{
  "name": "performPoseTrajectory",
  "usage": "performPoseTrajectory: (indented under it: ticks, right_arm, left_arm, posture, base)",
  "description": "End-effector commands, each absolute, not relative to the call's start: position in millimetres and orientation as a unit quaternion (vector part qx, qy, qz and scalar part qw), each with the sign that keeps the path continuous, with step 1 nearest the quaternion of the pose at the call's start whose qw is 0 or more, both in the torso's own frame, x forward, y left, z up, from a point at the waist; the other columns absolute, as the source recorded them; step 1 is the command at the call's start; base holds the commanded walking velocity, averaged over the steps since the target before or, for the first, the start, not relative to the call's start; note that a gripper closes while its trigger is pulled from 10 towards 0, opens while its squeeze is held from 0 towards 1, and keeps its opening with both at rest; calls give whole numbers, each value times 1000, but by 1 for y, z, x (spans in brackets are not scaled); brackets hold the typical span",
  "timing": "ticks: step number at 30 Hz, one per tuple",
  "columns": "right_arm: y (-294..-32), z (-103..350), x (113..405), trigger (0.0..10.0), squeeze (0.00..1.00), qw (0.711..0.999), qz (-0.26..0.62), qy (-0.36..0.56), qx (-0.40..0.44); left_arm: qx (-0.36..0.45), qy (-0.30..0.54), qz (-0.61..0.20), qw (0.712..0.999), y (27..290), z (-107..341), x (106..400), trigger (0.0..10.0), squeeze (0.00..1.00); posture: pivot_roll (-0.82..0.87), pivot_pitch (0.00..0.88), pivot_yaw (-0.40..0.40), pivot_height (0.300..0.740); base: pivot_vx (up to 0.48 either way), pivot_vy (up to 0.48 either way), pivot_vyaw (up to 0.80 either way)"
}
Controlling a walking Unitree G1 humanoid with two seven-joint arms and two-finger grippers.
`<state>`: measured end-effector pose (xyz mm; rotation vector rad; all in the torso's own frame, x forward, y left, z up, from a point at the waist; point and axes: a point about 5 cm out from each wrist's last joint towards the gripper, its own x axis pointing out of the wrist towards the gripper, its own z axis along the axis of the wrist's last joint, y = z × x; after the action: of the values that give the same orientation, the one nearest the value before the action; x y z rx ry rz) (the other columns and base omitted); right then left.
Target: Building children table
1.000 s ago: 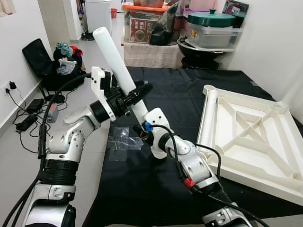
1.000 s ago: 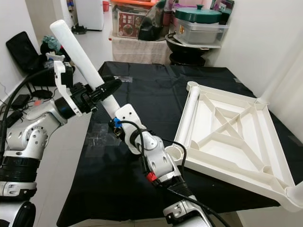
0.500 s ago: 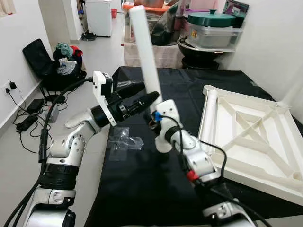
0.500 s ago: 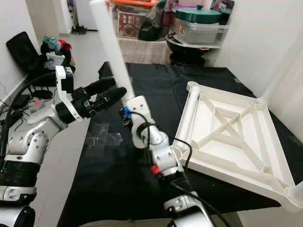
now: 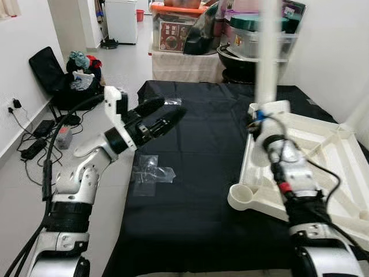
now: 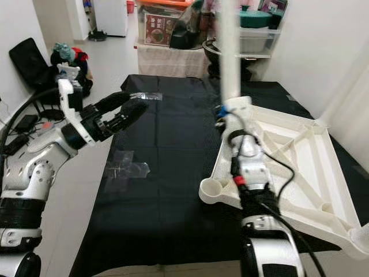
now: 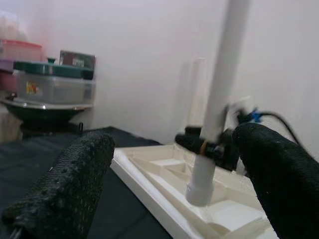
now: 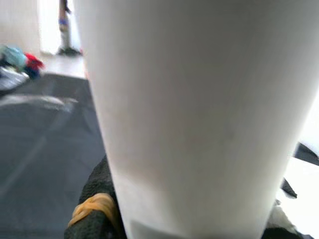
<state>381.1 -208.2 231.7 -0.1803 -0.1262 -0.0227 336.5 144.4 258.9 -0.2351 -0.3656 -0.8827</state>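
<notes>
Table leg (image 5: pixel 267 52): long white tube, standing almost straight up, bottom end just over the near-left part of the table top, close to its left edge

Right gripper (image 7: pixel 207 147): closed tight around the low part of the table leg, black fingers (image 7: pixel 192 142) on both sides of the tube, a yellow band on one finger in the right wrist view

Right arm (image 5: pixel 288 173): silver, reaching up and forward over the left side of the table top

Table top (image 6: pixel 288 156): big white plastic piece, lying upside down on the black cloth, ribs crossing inside, round sockets at the corners

Near-left socket (image 5: pixel 242 196): round cup at the corner closest to the robot, open at the top

Second leg (image 6: pixel 225 151): white tube lying flat along the left edge of the table top, partly hidden behind the right arm

Left gripper (image 5: pixel 157 118): up in the air over the left side of the black cloth, fingers spread a little apart, holding nothing, well apart from the table leg

Black cloth (image 5: pixel 190 173): spread over a raised work table, under the table top

Clear plastic bag (image 5: pixel 151 172): flat and crumpled on the left edge of the black cloth

Far end of the room: boxes and a tub with a green lid (image 6: pixel 253 19), a black chair (image 5: pixel 55 75) with clothes by the left wall
</notes>
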Motion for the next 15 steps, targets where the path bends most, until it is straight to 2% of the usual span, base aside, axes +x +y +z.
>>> performPoseTrajectory:
  ticks: [1,2,4,5,8,9,11,15]
  right_arm:
    - [-202,236,375,0,0,991,49,-95,-75]
    - [-202,236,375,0,0,991,49,-95,-75]
    - [-198,236,367,0,0,986,107,-113,-66]
    - [-195,234,362,0,0,981,141,-115,-61]
    - [-194,232,359,0,0,979,160,-116,-58]
    - [-193,226,355,0,0,975,186,-112,-52]
    - [-193,209,348,0,0,966,229,-93,-73]
    - [-203,191,345,0,0,961,248,-65,-109]
  left_arm:
    - [-114,-171,-413,887,146,255,336,10000,1000]
    - [-114,-171,-413,887,146,255,336,10000,1000]
    - [-119,-168,-404,891,149,253,336,10000,1000]
    - [-123,-164,-401,893,151,251,335,10000,780]
    - [-125,-162,-400,893,151,250,335,10000,780]
    - [-124,-159,-396,896,152,248,335,10000,0]
    - [-122,-155,-389,900,155,245,333,10000,0]
    - [-119,-151,-379,905,161,243,332,10000,0]
  posture:
    - [57,0,-70,740]
    - [57,0,-70,740]
    - [57,0,-69,740]
    - [56,0,-69,740]
    - [56,0,-69,740]
    - [59,0,-71,740]
    - [69,0,-75,740]
    - [72,0,-76,740]
  base:
    - [0,0,0]
    - [0,0,0]
    - [0,0,0]
    - [0,0,0]
    - [0,0,0]
    - [0,0,0]
    - [0,0,0]
    - [0,0,0]
